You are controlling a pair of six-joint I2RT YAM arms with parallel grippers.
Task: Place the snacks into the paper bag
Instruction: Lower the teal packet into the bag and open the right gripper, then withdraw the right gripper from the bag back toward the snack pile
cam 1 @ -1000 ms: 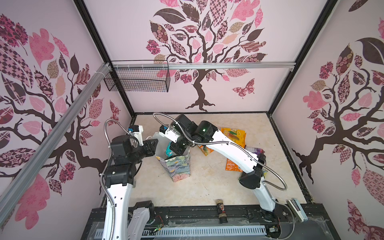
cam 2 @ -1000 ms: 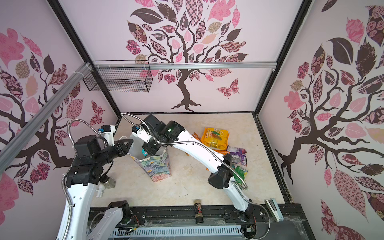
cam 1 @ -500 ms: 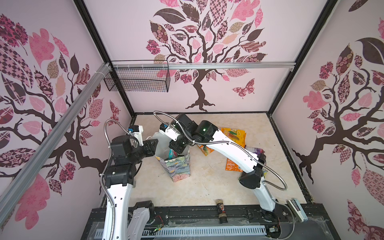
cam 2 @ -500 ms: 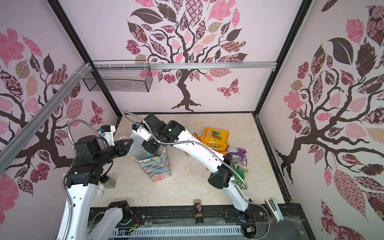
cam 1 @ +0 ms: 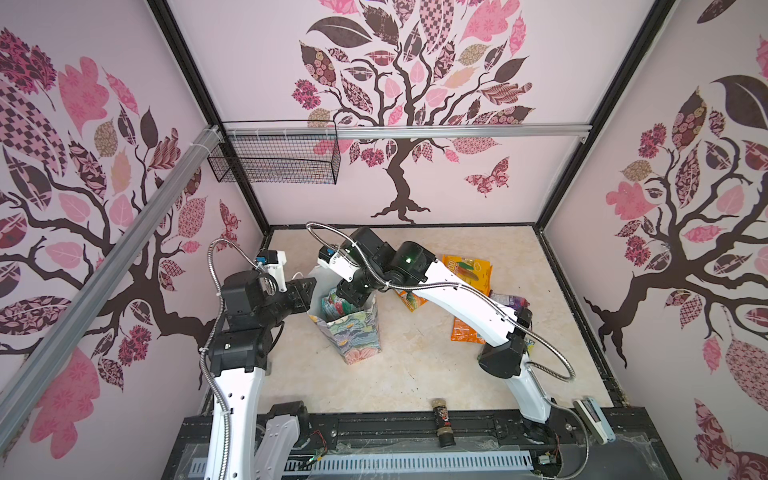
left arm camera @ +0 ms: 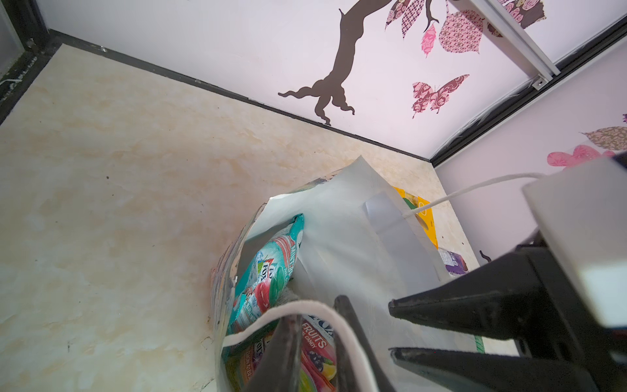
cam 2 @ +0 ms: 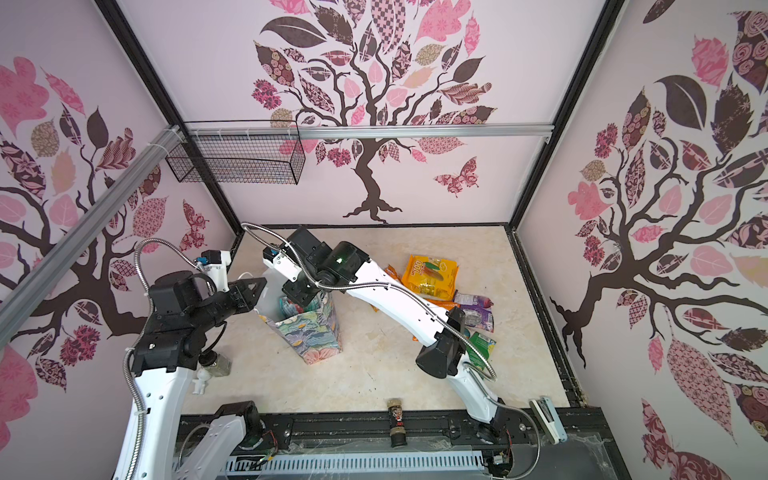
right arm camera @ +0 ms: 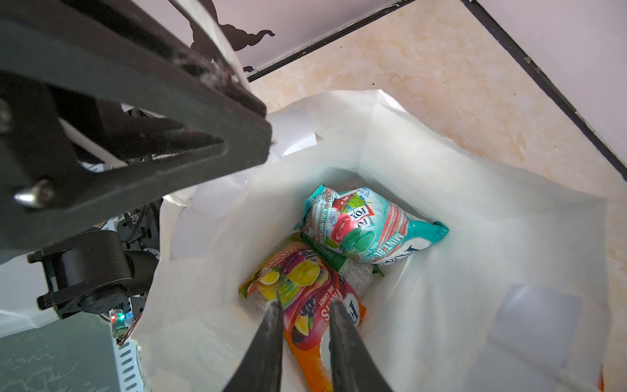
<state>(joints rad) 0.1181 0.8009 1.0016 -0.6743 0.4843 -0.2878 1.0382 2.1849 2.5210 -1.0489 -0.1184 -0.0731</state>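
The bag (cam 1: 358, 332) stands upright on the tabletop (cam 1: 415, 370), left of centre in both top views, mouth open, white inside.

L hand (left arm camera: 315, 307) is at the bag's rim on its left side. Fingers are a narrow gap apart w/ the white cord handle (left arm camera: 251, 325) draped across them. Can't tell if the cord is actually pinched.

R hand (right arm camera: 305, 302) reaches across the middle & points down into the bag mouth. Fingers are slightly parted, nothing clamped betw. them, and the fruit packet shows through the gap.

In the bag, per R wrist view:
- teal packet (right arm camera: 373, 230) leans against a wall
- fruit packet (right arm camera: 305, 281), orange w/ fruit print, lies just beside it
- green strip (right arm camera: 325, 254) of a third packet shows betw. them, mostly hidden

L wrist view shows the teal packet (left arm camera: 271, 264) near a corner of the bag.

Not in the bag, in a loose cluster right of it on the tabletop, partly under the R arm:
- yellow packet (cam 2: 432, 274), nearest the back wall
- purple packet (cam 2: 476, 309), just in front of it
- green packet (cam 2: 482, 345), by the elbow
- orange packet (cam 1: 465, 332), under the forearm
- another orange one (cam 1: 409, 299), close to the bag

Some overlap, so count unclear.

Small dark bottle (cam 1: 442, 419) lies at the front edge, well apart from the bag. Wire basket (cam 1: 274, 162) hangs from the back rail, upper left.
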